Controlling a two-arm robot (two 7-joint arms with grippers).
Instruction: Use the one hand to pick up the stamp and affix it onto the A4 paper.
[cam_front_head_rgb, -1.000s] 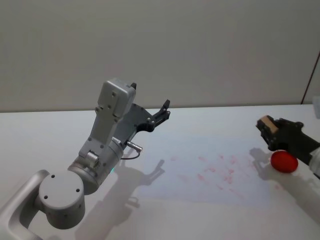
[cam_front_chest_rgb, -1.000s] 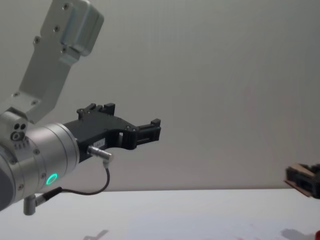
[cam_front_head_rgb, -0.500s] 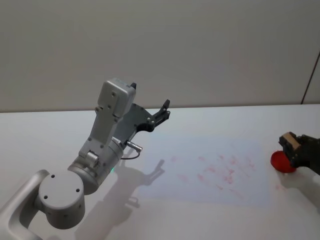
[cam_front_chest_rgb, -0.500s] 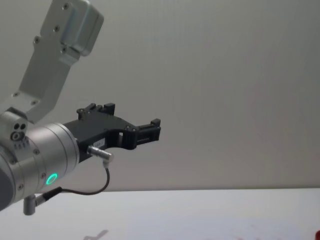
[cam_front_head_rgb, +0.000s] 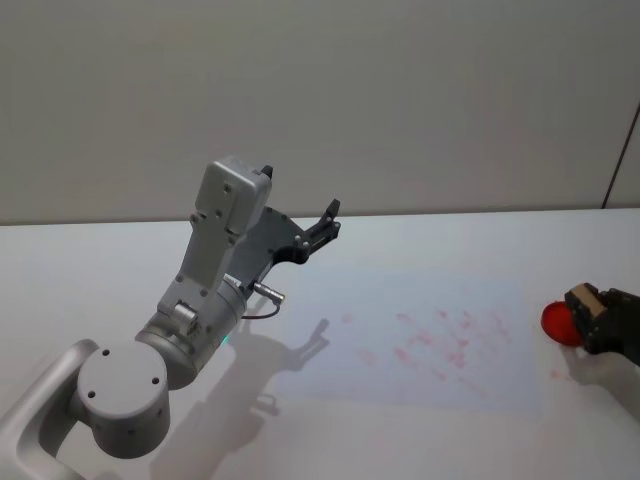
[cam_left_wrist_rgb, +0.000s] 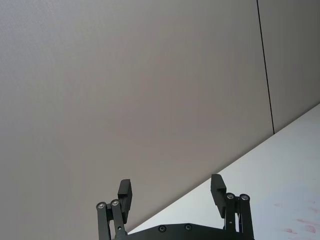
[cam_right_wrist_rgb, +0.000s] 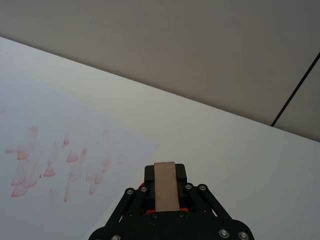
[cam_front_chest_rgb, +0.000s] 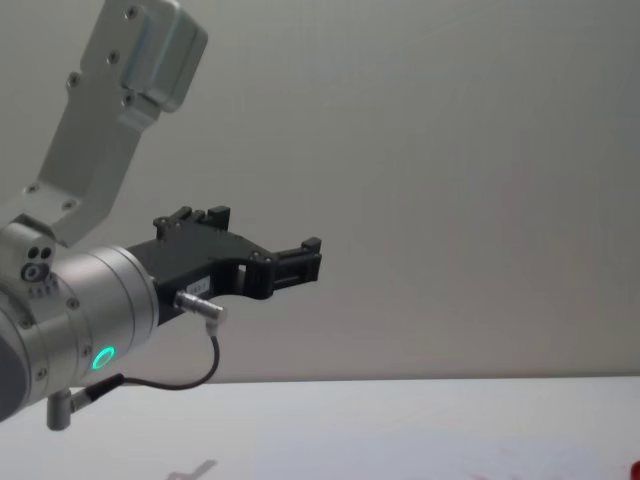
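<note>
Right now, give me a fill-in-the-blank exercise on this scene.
1. The right pincer is shut on the ____.
2. The paper bears stamp marks coloured ____.
3. The left pincer, raised above the table, has its jaws ____.
4. The round pad beside the right pincer is ____.

Missing words: stamp; red; open; red

A plain white table (cam_front_head_rgb: 420, 440) stretches to the wall behind. Flat on it lies a sheet of A4 paper (cam_front_head_rgb: 330, 350), dotted with faint red stamp marks (cam_front_head_rgb: 445, 340). Just off the sheet's right edge a round red ink pad (cam_front_head_rgb: 557, 322) rests on the table
</note>
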